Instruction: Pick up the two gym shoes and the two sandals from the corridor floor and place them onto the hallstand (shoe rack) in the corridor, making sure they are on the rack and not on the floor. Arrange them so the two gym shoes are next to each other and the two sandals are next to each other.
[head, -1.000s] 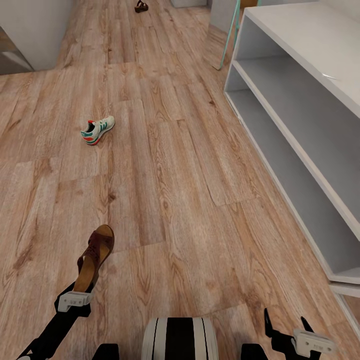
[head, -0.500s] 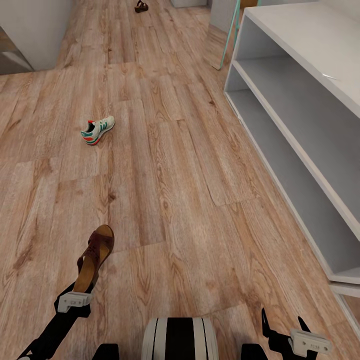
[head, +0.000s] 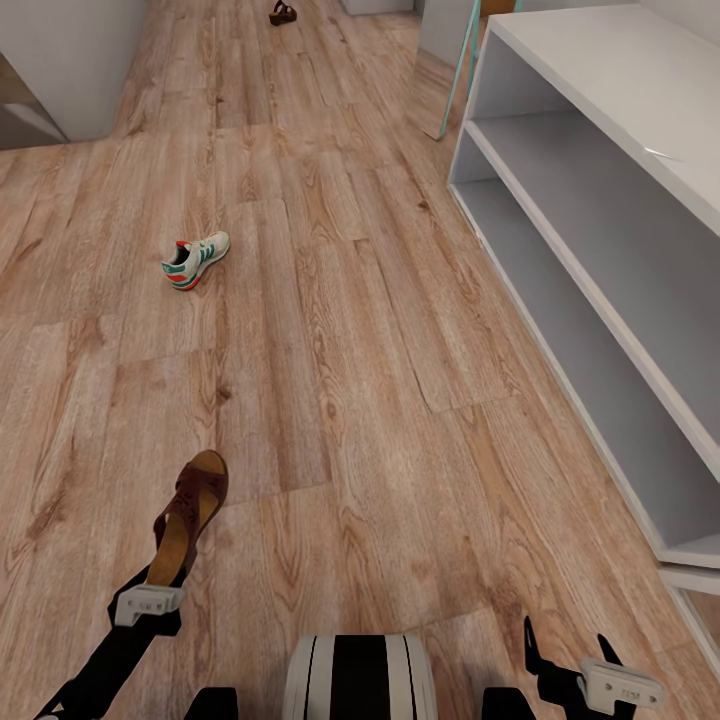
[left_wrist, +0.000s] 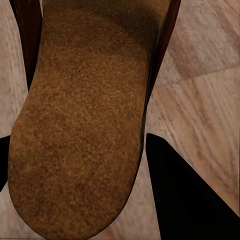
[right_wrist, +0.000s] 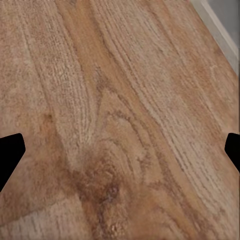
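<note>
One dark brown sandal (head: 192, 508) with a tan footbed (left_wrist: 80, 125) sits between the fingers of my left gripper (head: 165, 548), which is shut on its heel end, low at the near left over the corridor floor (head: 360, 330). A white gym shoe (head: 195, 259) with green stripes lies on the planks further ahead to the left. The second sandal (head: 282, 12) lies far off at the top of the corridor. The hallstand (head: 600, 200) stands along the right, its tiers bare. My right gripper (head: 567, 640) hangs open over bare floor (right_wrist: 120, 100).
A slim teal frame (head: 462, 60) leans beside the hallstand's far end. A white wall or cabinet (head: 70, 60) stands at the far left. My trunk (head: 360, 675) shows at the bottom middle. Open flooring stretches between me and the gym shoe.
My right gripper has shifted very slightly towards me and to the left. The left gripper, the sandal and the view have not moved.
</note>
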